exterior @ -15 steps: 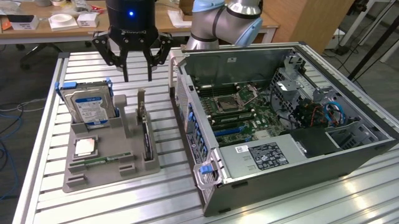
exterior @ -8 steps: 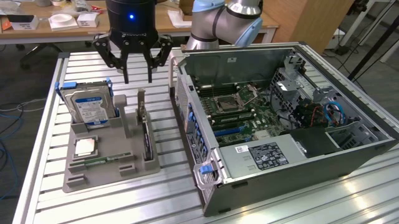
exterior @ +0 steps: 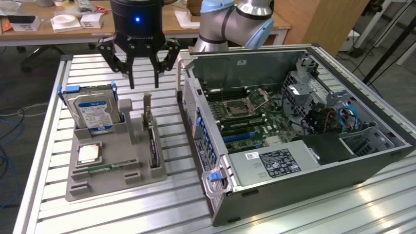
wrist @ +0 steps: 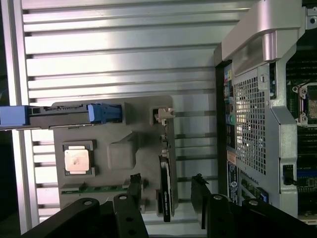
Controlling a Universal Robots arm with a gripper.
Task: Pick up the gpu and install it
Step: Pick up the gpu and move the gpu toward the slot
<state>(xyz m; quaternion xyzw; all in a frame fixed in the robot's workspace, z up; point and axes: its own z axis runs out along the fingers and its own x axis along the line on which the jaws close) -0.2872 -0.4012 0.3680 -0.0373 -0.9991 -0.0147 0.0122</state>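
one gpu [exterior: 153,144] — one tool [exterior: 143,84] above it

The gripper [wrist: 166,178] hangs with its jaws spread wide. Straight beneath it the gpu [wrist: 165,196] stands on edge in a slot of the grey holder [wrist: 119,148] — between the two black fingers [wrist: 133,191], touching neither. Farther out past one finger, the holder carries a processor chip [wrist: 77,159] and a blue-railed hard drive [wrist: 64,114]. The computer case [wrist: 252,114] sits beside the other finger.
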